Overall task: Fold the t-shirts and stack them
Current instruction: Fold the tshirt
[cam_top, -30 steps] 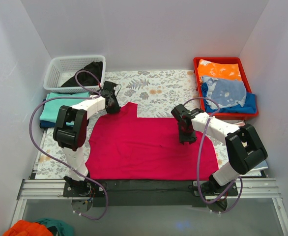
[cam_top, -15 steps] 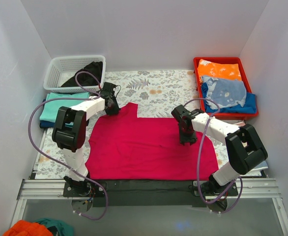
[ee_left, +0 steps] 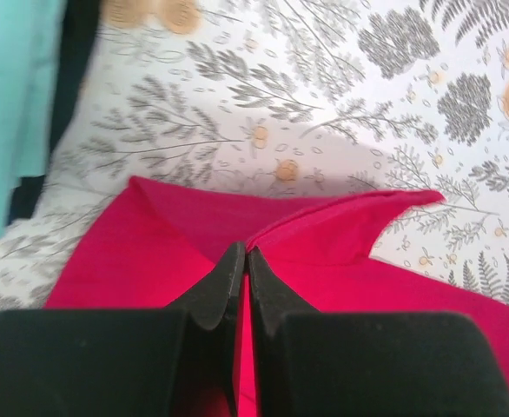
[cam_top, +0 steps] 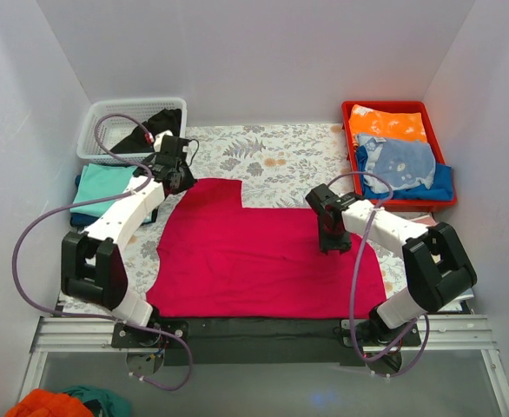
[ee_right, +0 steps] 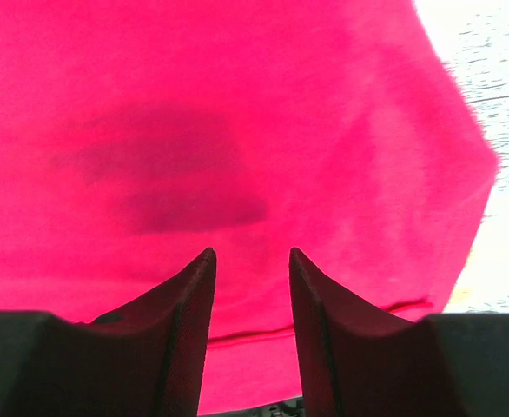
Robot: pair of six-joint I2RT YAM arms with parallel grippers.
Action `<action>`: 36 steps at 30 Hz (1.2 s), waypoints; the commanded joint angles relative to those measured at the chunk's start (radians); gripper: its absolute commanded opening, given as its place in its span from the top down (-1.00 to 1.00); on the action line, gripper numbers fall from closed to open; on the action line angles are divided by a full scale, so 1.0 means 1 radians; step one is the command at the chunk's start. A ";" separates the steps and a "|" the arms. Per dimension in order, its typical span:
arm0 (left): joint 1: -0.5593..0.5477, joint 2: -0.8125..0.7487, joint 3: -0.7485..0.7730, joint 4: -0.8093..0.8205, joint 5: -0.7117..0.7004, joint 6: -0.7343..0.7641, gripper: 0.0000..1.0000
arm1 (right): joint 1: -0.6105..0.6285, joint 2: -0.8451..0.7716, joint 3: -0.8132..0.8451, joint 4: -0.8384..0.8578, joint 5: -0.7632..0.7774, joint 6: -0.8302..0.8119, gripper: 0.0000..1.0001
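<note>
Pinching red tee (cam_top: 263,261) by its far-left corner with left claw (ee_left: 241,252), clenched on a fold. Spread flat beneath both claws, long axis left to right, pinched corner pointing far-left. Hovering right claw (ee_right: 250,254) low over cloth, released.

Since half a second ago: swung left claw farther out and leftward, dragging the corner along.

Teal tee (cam_top: 98,187) just left of left claw; basket (cam_top: 107,130) beyond it. Tray (cam_top: 348,130) beyond right claw, rightward.

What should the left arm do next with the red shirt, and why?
Probably keep hold of the raised corner while the right gripper takes hold of the shirt for the fold. The left gripper is shut on a raised fold at the far-left corner of the red t-shirt, drawn out toward the teal shirt; the right gripper hangs open over the cloth, gripping nothing.
</note>
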 commanded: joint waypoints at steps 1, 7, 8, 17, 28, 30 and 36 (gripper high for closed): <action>0.009 -0.135 -0.022 -0.144 -0.227 -0.061 1.00 | -0.067 -0.016 0.053 -0.009 0.060 -0.022 0.07; 0.015 -0.281 -0.012 -0.267 -0.430 -0.104 1.00 | -0.199 0.028 0.128 -0.004 0.089 -0.086 0.06; 0.016 -0.299 -0.012 -0.276 -0.447 -0.104 1.00 | -0.213 0.039 0.160 0.001 0.093 -0.094 0.06; 0.018 -0.404 -0.087 -0.350 -0.352 -0.161 1.00 | -0.257 0.270 0.366 0.053 0.040 -0.195 0.05; 0.018 -0.456 -0.189 -0.422 -0.284 -0.245 1.00 | -0.256 0.360 0.314 0.079 -0.067 -0.192 0.07; 0.018 -0.454 -0.198 -0.445 -0.288 -0.263 1.00 | -0.253 0.338 0.288 0.085 -0.106 -0.197 0.07; 0.019 -0.456 -0.226 -0.445 -0.274 -0.282 1.00 | -0.225 0.285 0.190 0.085 -0.164 -0.183 0.11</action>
